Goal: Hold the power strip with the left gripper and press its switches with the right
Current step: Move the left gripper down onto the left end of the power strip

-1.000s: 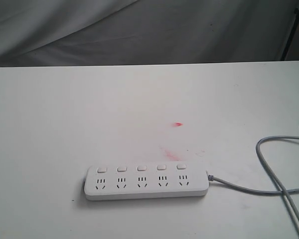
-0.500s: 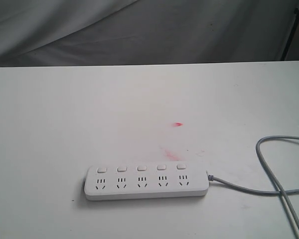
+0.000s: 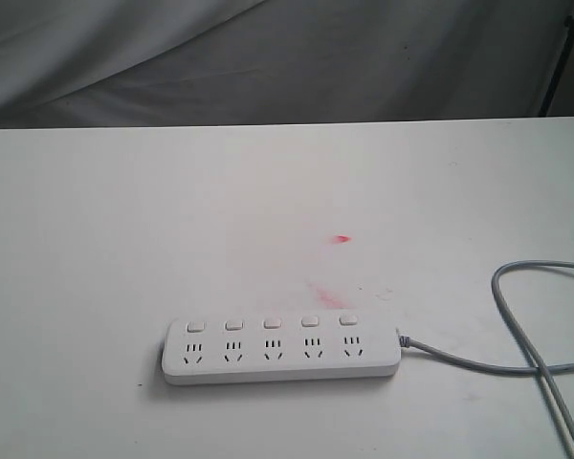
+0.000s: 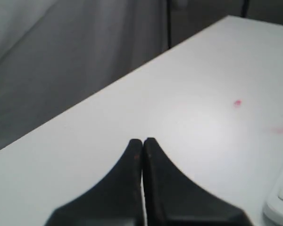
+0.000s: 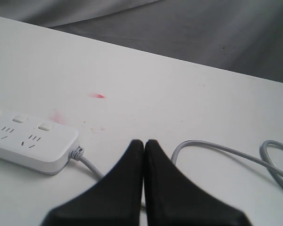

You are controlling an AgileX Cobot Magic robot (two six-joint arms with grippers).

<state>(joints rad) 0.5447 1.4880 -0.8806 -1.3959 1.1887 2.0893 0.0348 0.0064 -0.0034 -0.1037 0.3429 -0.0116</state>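
The white power strip (image 3: 282, 350) lies flat on the table (image 3: 124, 220) near the front, its row of square switches (image 3: 272, 323) along the far edge. Its grey cord (image 3: 517, 335) leaves the right end and loops off to the right. Neither arm shows in the exterior view. My left gripper (image 4: 142, 141) is shut with nothing in it, hanging over bare table, with one end of the power strip (image 4: 282, 200) off to its side. My right gripper (image 5: 144, 142) is also shut and empty, above the cord (image 5: 212, 147), apart from the strip's cord end (image 5: 35, 143).
Red smears (image 3: 342, 239) mark the tabletop behind the strip. Grey cloth (image 3: 268, 57) hangs behind the table's far edge. A dark stand leg (image 3: 558, 57) rises at the back right.
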